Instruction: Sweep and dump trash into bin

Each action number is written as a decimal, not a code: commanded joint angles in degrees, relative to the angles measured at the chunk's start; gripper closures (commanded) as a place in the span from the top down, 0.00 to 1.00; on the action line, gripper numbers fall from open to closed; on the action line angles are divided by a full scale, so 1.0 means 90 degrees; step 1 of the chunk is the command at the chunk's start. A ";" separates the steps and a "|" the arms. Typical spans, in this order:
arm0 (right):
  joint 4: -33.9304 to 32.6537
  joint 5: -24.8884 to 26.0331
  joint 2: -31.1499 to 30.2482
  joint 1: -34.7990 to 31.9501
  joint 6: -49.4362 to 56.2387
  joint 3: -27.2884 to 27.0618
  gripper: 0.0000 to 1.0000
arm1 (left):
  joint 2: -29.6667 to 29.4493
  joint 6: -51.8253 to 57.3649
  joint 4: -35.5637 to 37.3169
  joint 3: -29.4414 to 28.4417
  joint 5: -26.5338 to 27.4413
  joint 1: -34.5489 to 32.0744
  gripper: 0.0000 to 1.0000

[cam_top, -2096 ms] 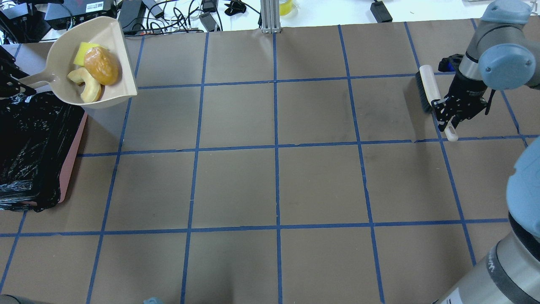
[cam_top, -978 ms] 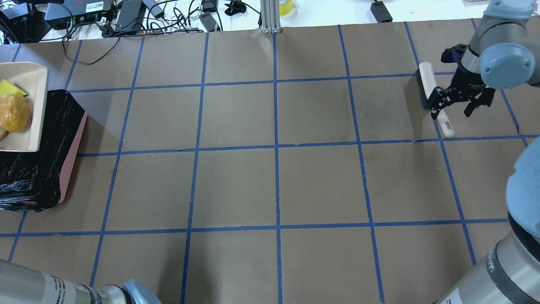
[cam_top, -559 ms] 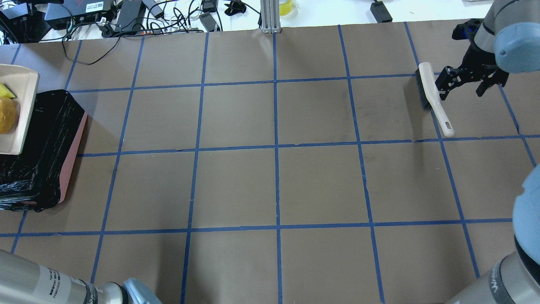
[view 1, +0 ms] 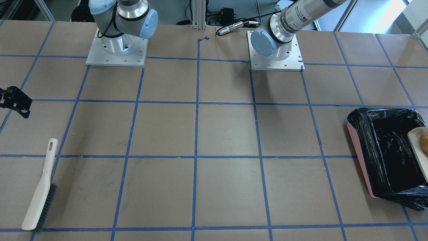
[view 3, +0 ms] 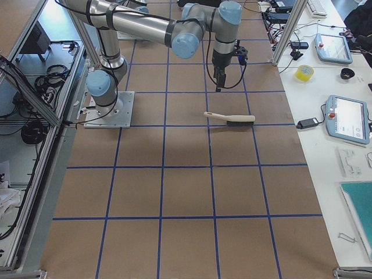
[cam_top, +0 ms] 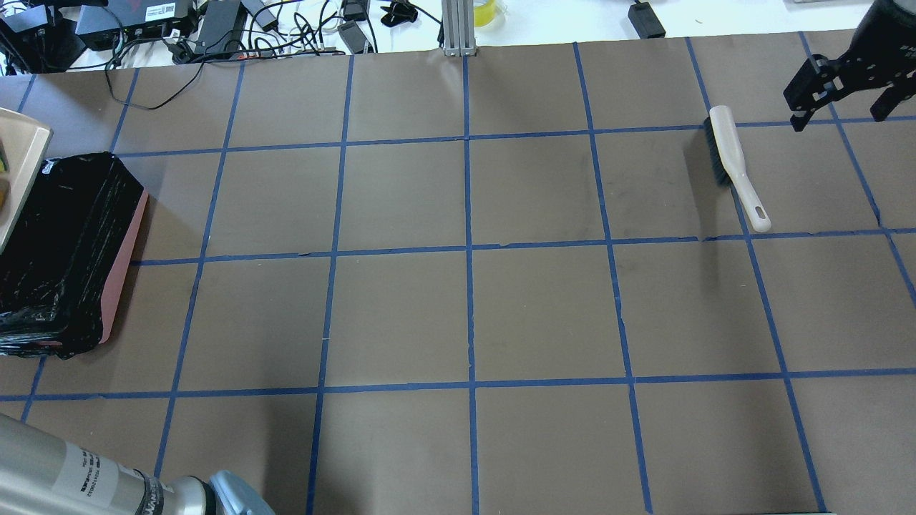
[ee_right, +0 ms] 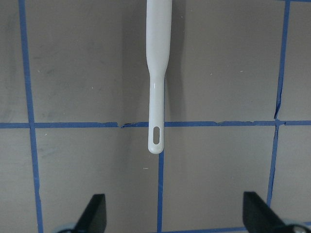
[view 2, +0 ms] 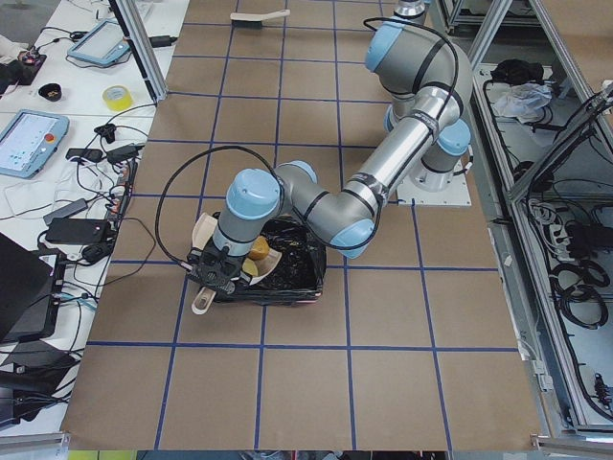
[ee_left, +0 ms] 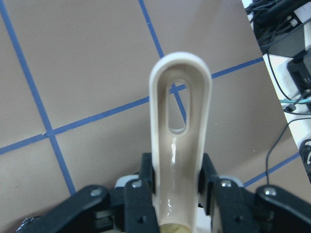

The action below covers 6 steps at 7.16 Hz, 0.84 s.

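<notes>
My left gripper (ee_left: 177,196) is shut on the handle of the beige dustpan (ee_left: 180,97). It holds the pan (view 1: 418,147) over the bin (view 1: 388,150), a pink tub lined with a black bag (cam_top: 64,243). The golden-yellow lump (view 1: 425,141) lies in the pan and also shows in the exterior left view (view 2: 257,251). The crescent piece and the yellow block are only partly in view. My right gripper (cam_top: 841,107) is open and empty, up and away from the hand brush (cam_top: 730,164).
The brush (ee_right: 158,73) lies flat on the brown table at the far right, its handle toward the robot. Cables and boxes (cam_top: 215,21) sit beyond the table's far edge. The bin stands at the table's left end.
The left arm carried the dustpan with the trash left over the bin, nearly out of the overhead view. The right gripper let go of the brush handle and moved up.
</notes>
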State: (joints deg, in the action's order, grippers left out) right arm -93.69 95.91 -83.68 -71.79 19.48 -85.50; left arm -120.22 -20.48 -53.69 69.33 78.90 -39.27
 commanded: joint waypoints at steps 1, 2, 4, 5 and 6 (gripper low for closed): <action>0.0593 -0.0031 -0.0428 -0.0468 -0.0627 0.0095 0.99 | 0.0261 0.0603 0.0242 0.0206 -0.0397 -0.0050 0.00; 0.0760 -0.0012 -0.0641 -0.0944 -0.0863 0.0057 1.00 | 0.0349 0.1002 0.0542 0.0284 -0.0891 -0.0060 0.00; 0.0703 -0.0206 -0.0653 -0.1328 -0.1624 0.0076 1.00 | 0.0612 0.1862 0.1197 0.0819 -0.1741 -0.0041 0.00; 0.0713 -0.0429 -0.0653 -0.1455 -0.1646 0.0008 1.00 | 0.0672 0.2097 0.1722 0.1054 -0.1958 -0.0041 0.00; 0.0703 -0.0683 -0.0692 -0.1457 -0.1656 0.0008 1.00 | 0.0731 0.2138 0.1843 0.1192 -0.2183 -0.0012 0.00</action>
State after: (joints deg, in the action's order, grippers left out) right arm -87.33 92.31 -89.63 -84.23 5.24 -85.25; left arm -114.43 -2.78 -39.91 78.03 62.06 -39.57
